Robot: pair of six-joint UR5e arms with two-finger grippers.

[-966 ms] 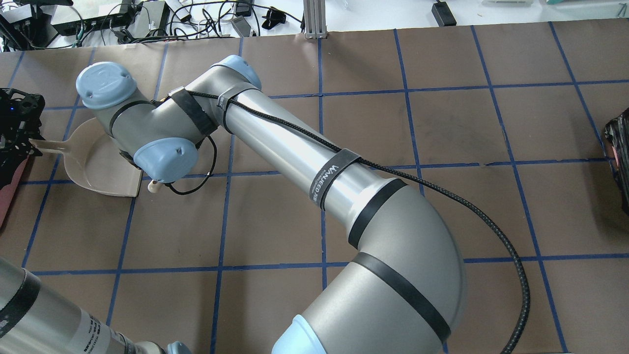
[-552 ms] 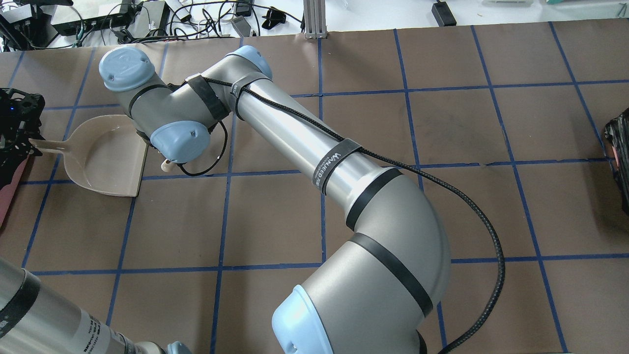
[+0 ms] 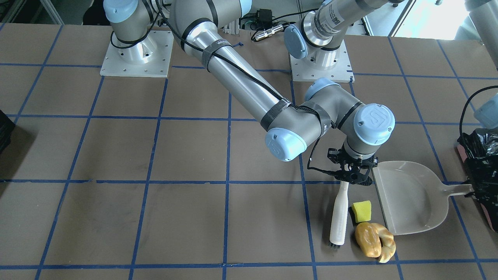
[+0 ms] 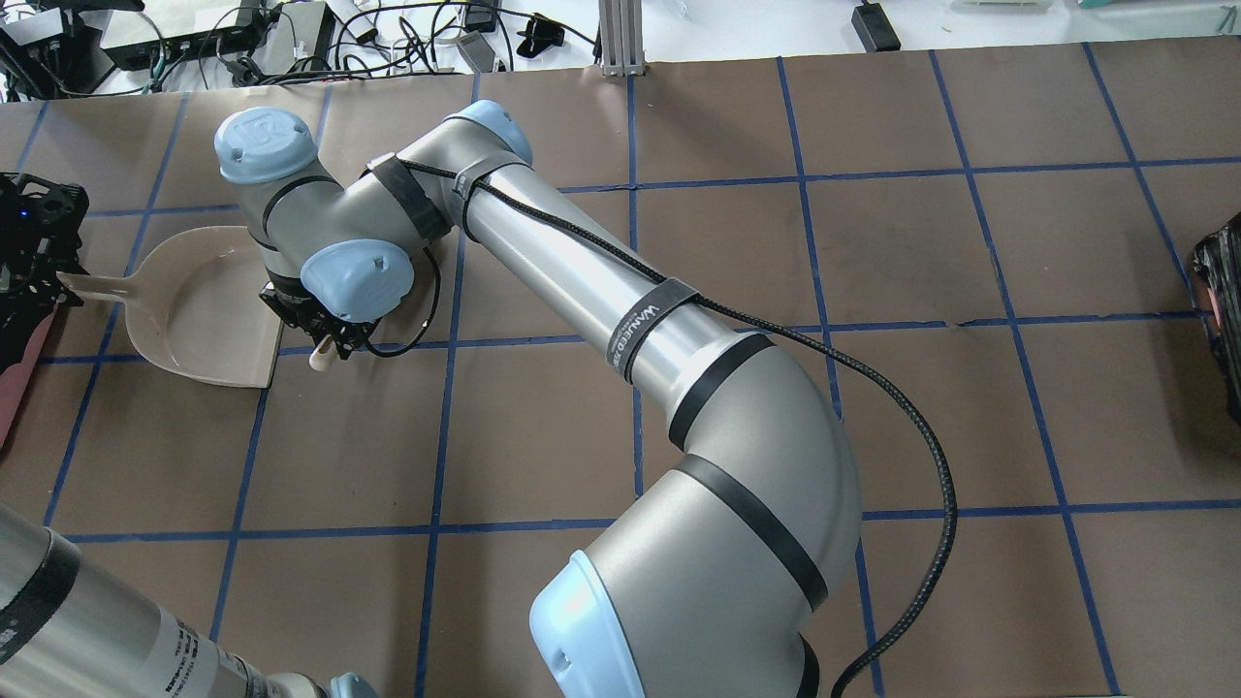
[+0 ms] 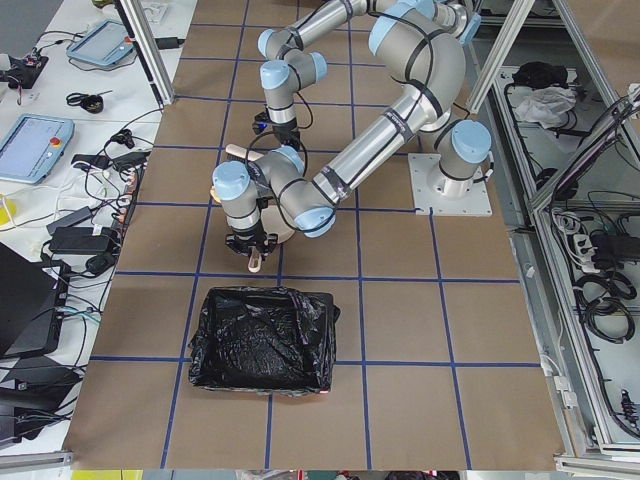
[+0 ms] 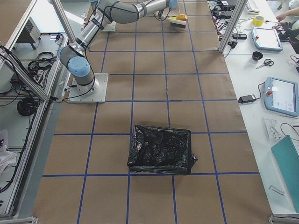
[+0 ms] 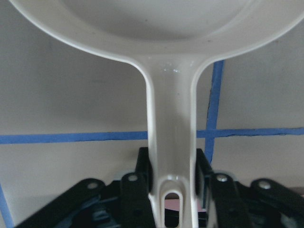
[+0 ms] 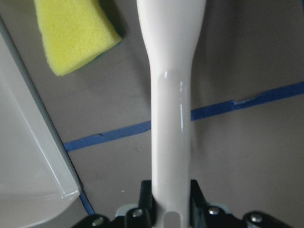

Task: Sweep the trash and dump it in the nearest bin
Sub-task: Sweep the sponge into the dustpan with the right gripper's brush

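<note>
In the front-facing view the yellow sponge wedge (image 3: 362, 210), the golden-brown lump (image 3: 367, 238) and the pale croissant piece (image 3: 387, 245) lie on the table between the white brush (image 3: 339, 217) and the open edge of the white dustpan (image 3: 408, 198). My right gripper (image 3: 347, 181) is shut on the brush handle (image 8: 171, 109), with the sponge (image 8: 71, 33) to its left. My left gripper (image 7: 173, 190) is shut on the dustpan handle (image 7: 171, 118). The pink bin with its black bag (image 3: 480, 159) stands just behind that handle. In the overhead view my right arm hides the trash.
The black-bagged bin (image 5: 262, 340) sits at the table's left end, near the dustpan. A second black-bagged container (image 6: 161, 149) stands at the right end, far off. My right arm (image 4: 601, 291) stretches across the table's middle. Cables and boxes (image 4: 242, 39) line the far edge.
My right wrist has sunk and shifted slightly just outside the dustpan's open edge, taking the brush with it. The dustpan and my left gripper have not moved.
</note>
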